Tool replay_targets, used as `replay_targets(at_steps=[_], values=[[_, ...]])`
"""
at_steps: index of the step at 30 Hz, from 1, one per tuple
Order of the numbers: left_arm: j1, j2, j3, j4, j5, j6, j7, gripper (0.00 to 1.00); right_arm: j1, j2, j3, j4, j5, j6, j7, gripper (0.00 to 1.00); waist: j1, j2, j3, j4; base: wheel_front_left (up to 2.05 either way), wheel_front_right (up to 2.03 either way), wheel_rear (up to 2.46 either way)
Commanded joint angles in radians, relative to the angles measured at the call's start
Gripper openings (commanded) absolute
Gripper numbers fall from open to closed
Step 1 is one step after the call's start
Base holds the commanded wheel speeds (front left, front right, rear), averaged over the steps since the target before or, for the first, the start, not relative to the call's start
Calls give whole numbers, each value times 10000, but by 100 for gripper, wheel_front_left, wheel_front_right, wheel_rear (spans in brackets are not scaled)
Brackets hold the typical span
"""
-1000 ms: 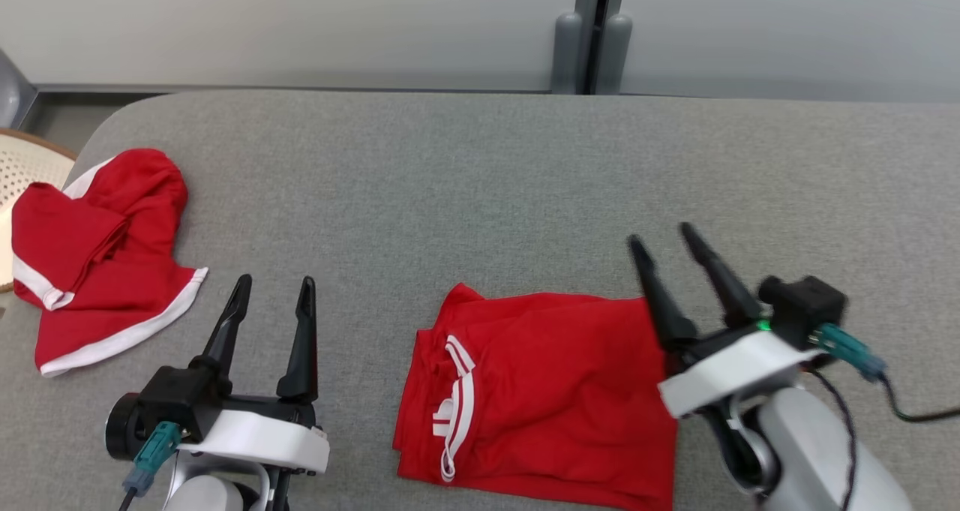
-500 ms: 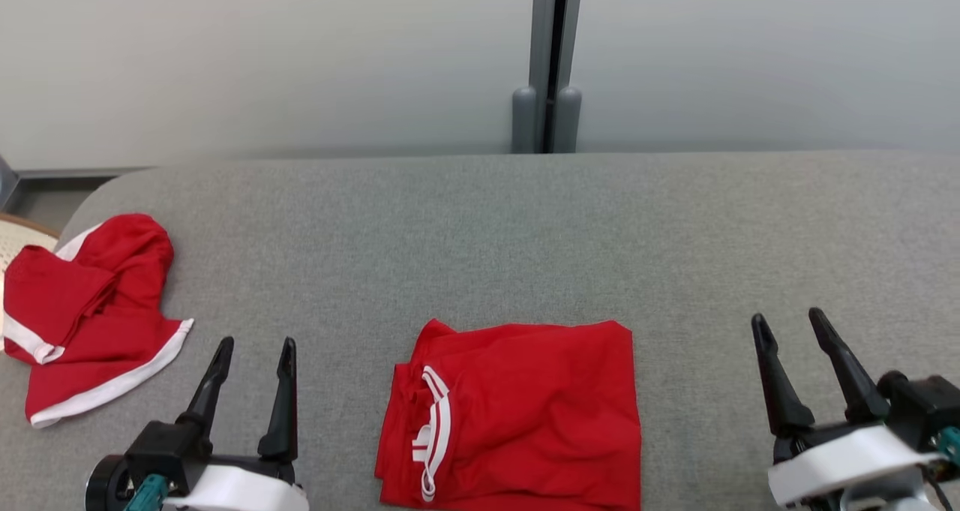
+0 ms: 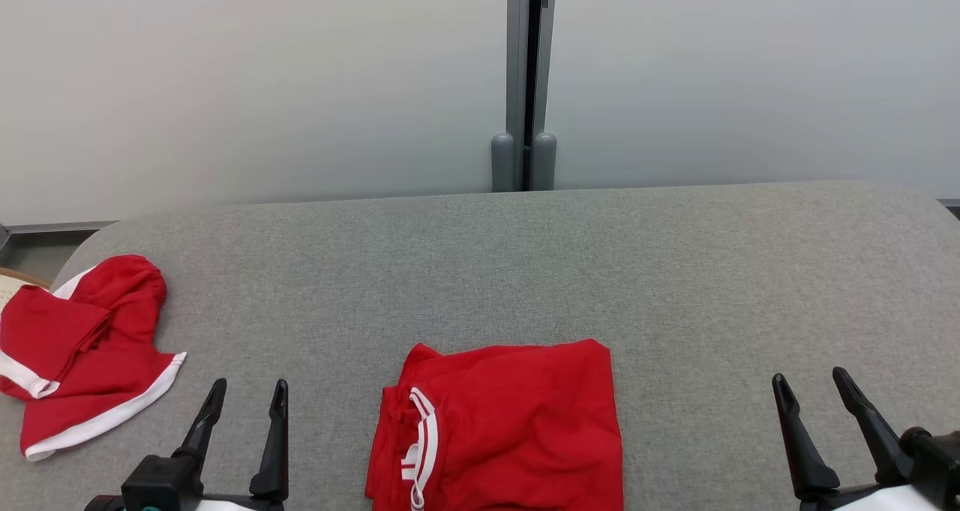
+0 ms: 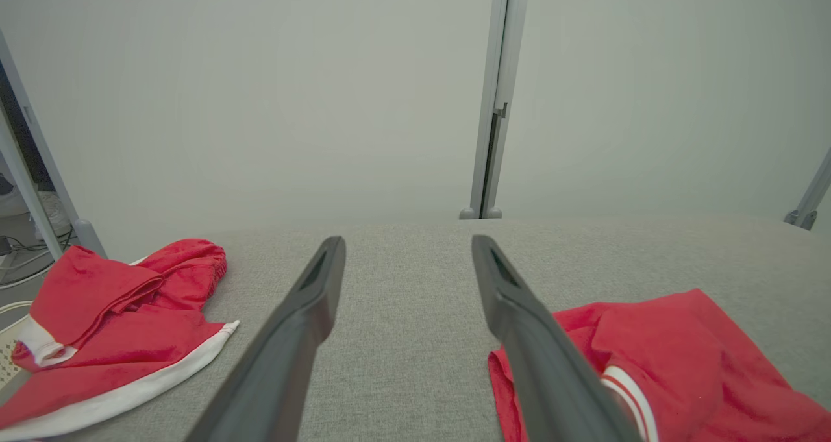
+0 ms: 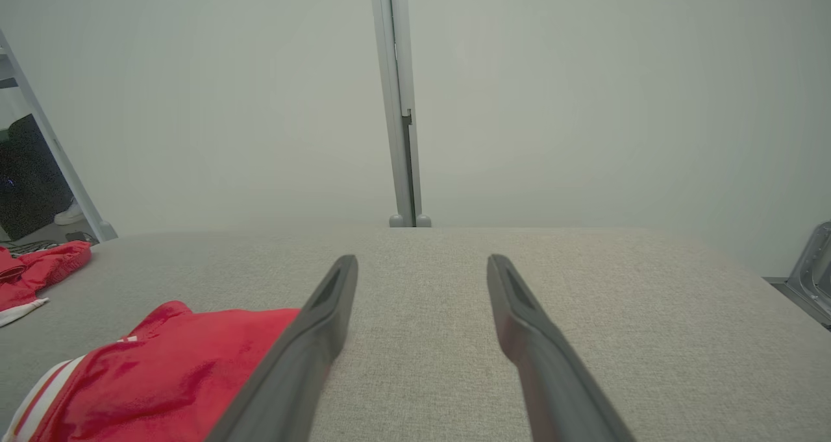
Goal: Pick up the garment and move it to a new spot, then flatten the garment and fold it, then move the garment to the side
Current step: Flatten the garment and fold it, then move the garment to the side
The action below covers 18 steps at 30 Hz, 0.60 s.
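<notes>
Moved since the earlier picture: the right jaws, which stood at the right edge of the folded garment (image 3: 517, 428), now stand well clear to its right. Our head camera has also tipped up, so the garment's lower place in that view is the camera's doing, not the cloth's. Item one, folded garment: red, lying flat on the grey table (image 3: 675, 271) between our two arms, with its white-striped collar at its left edge. Its outline is close to square and its near edge is cut off by the head view, so we cannot name a long axis. Item two, left jaws: spread and empty, just to the left of the garment, tips level with its far edge. Item three, right jaws: spread and empty, to the right of the garment and farther from it than the left pair. Item four, second red garment (image 3: 90, 346): crumpled, white-trimmed, well to the left of the folded one. Assessment: folding looks done, and the shift to the side remains. We judge the left arm nearer, meeting the collar edge first; the right arm would have more table to cross to reach the plain edge.
</notes>
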Motion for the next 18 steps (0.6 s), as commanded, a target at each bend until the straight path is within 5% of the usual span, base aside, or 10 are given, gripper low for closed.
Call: replay_targets(at_steps=[1,18], values=[[87,75,17,-31,-27,57,-18,100,171,19,-86,-150,-83,24,107,100,0,-1,-38,-15,0,0,0],[61,147,-21,-100,-132,223,-11,100,478,222,-258,-666,-282,24,502,100,0,-1,-60,95,0,0,0]])
